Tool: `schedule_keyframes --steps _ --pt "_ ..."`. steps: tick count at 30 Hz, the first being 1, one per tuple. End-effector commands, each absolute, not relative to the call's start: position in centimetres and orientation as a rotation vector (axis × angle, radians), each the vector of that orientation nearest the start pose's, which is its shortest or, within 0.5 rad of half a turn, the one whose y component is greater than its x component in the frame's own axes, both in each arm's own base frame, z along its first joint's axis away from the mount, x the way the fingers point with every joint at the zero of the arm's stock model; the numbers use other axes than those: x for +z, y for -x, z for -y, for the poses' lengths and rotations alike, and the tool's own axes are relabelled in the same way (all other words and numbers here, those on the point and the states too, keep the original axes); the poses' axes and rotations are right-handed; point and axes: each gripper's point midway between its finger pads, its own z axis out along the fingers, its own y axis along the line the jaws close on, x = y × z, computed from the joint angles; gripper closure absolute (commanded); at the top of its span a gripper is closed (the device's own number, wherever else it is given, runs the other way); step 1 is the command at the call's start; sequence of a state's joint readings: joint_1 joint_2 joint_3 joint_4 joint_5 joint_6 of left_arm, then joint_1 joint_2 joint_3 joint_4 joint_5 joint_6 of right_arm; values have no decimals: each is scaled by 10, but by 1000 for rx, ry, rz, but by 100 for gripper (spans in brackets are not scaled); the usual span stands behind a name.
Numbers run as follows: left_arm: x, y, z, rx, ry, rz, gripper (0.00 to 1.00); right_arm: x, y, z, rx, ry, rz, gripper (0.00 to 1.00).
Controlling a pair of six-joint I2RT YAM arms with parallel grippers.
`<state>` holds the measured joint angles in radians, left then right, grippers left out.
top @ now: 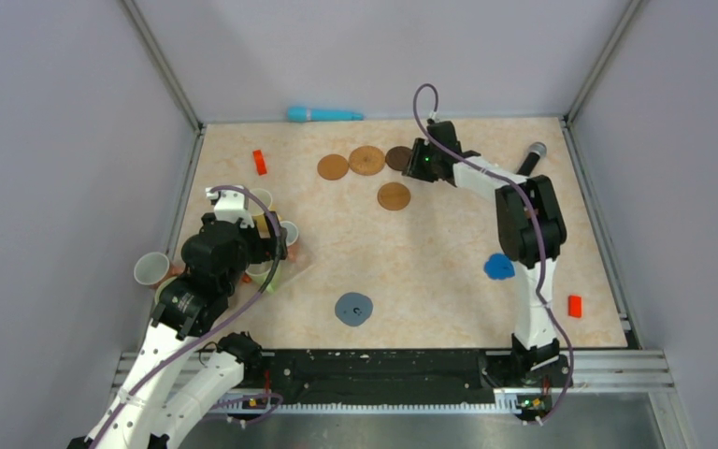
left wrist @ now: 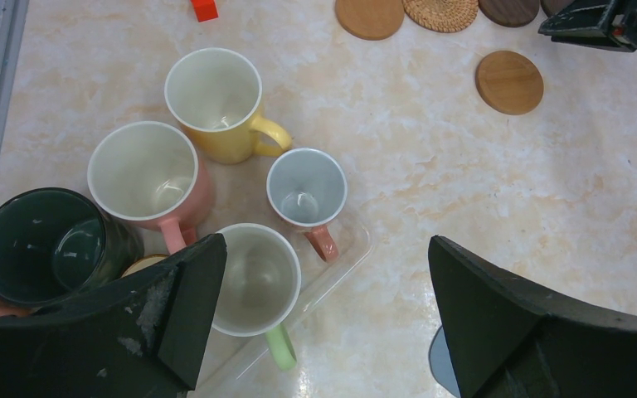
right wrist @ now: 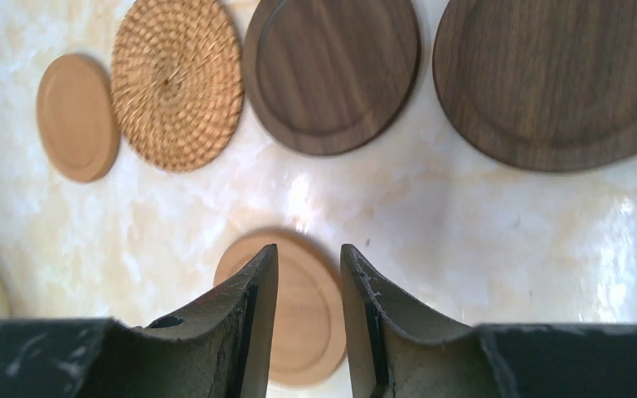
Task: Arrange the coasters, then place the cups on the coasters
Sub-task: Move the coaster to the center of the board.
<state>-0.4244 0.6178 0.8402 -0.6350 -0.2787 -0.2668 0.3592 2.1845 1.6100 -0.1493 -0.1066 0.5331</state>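
Closest to the lens in the left wrist view, the left end effector hangs released, its jaws spread wide above a huddle of cups at the left edge of the table. Under it stand the dark cup at lower left, the pink cup, the yellow cup at upper left, the green-handled cup and the small pink cup, all upright and crowded together.

At the upper centre of the top view, the right end effector hovers with its jaws a narrow slit apart and nothing between them. It is above a tan coaster that lies alone just below a row. That row runs across the top of the right wrist view: dark wooden coasters, a woven coaster and a smaller pale wooden coaster, side by side.

Lower on the table, well apart, lie a grey coaster at lower centre and a blue scalloped coaster to the right. Two red blocks sit at upper left and lower right.
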Motion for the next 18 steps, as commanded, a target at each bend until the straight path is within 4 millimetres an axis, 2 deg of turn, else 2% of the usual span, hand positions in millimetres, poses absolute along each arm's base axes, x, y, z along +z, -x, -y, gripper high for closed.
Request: schedule_keyframes --steps 1,6,10,14,18 --pt "252 -238 65 -190 39 -1928 3 124 -506 -243 650 -82 -2243 66" --pt "253 -237 66 -196 39 -1923 3 119 -481 -251 680 -51 -2273 66" --pt "253 -237 66 -198 39 -1922 3 110 -469 -265 715 -38 -2285 66" --pt "254 -236 65 -200 41 -1918 3 96 -464 -282 728 -12 -2312 67" --pt "255 -236 64 -197 43 -1915 3 79 -466 -291 708 -1 -2342 67"
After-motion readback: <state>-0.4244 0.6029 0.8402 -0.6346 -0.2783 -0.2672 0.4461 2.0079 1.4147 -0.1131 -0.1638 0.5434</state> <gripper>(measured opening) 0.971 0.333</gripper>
